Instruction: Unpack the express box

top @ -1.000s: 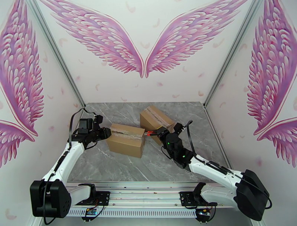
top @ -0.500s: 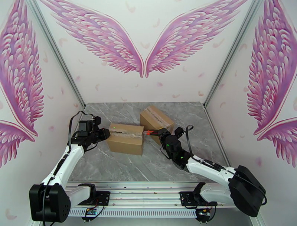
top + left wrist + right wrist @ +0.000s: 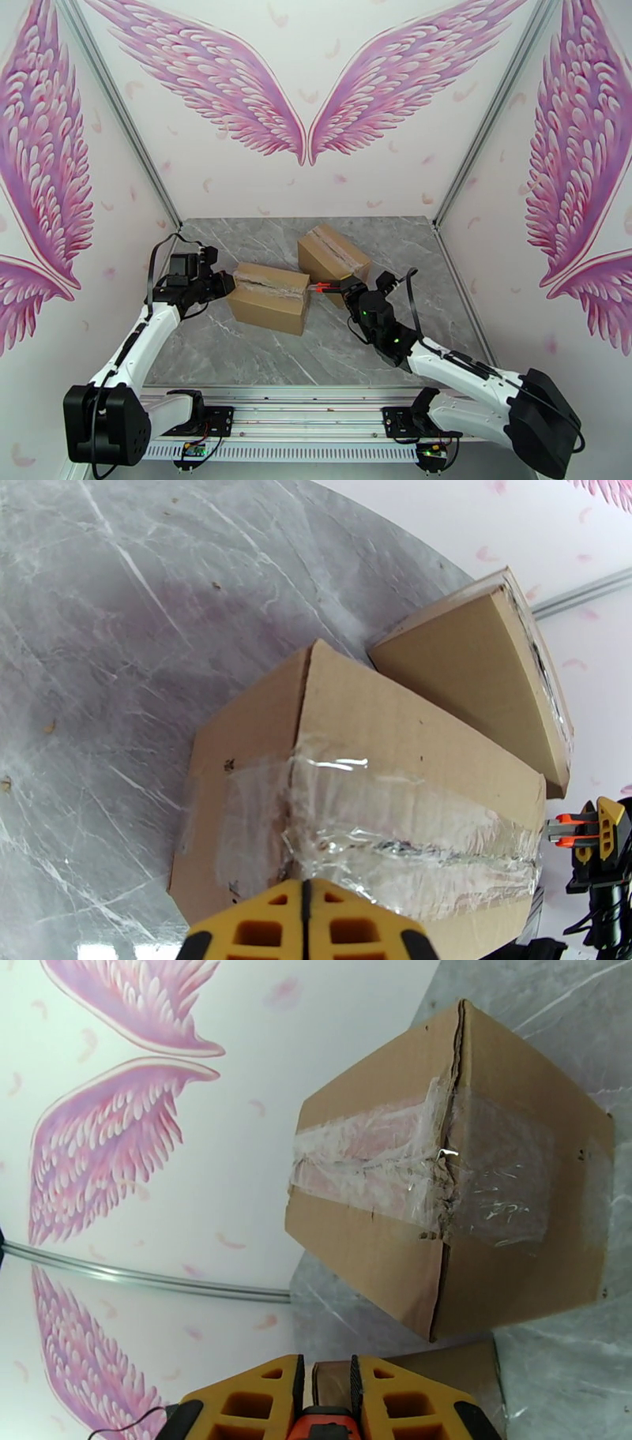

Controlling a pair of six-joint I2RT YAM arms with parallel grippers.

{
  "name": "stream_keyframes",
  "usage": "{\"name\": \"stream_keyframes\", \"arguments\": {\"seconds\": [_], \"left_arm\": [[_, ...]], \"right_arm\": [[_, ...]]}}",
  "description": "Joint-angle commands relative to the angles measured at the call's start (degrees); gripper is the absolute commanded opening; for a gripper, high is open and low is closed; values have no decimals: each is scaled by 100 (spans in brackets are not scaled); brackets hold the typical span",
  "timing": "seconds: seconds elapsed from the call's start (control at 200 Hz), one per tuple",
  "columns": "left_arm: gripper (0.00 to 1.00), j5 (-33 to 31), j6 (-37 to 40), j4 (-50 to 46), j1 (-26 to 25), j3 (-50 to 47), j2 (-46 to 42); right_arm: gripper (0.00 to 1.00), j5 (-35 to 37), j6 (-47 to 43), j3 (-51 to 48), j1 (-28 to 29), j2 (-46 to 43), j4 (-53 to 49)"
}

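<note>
The express box (image 3: 268, 298) is a brown carton with a clear-taped seam, lying mid-table; the left wrist view shows its taped end (image 3: 379, 796) close up. My left gripper (image 3: 227, 286) is shut at the box's left end, its yellow fingers (image 3: 261, 922) pressed together with nothing between them. My right gripper (image 3: 336, 286) sits just off the box's right end, shut on an orange box cutter (image 3: 320, 287) that points at that end. The same cutter (image 3: 583, 832) shows beyond the box's far end. In the right wrist view the yellow fingers (image 3: 253, 1406) clamp the cutter (image 3: 322, 1432).
A second taped carton (image 3: 332, 254) stands tilted just behind the first, also seen in the wrist views (image 3: 482, 661) (image 3: 450, 1181). The grey marble tabletop (image 3: 237, 355) is bounded by winged walls on three sides, with a rail (image 3: 316, 410) along the near edge.
The left gripper's fingers have closed at the box's left end. The right arm has shifted slightly to the right, still holding the cutter. The boxes have barely moved.
</note>
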Motion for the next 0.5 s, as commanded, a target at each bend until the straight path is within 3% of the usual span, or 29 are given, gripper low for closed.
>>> {"name": "stream_keyframes", "arguments": {"seconds": [0.0,0.495], "left_arm": [[5,179,249,-1219,-125,-161,394],[3,132,220,-1291,-231,-170,490]], "right_arm": [[0,-88,-265,-52,-58,-200,-204],[0,93,-303,-261,-148,3,636]]}}
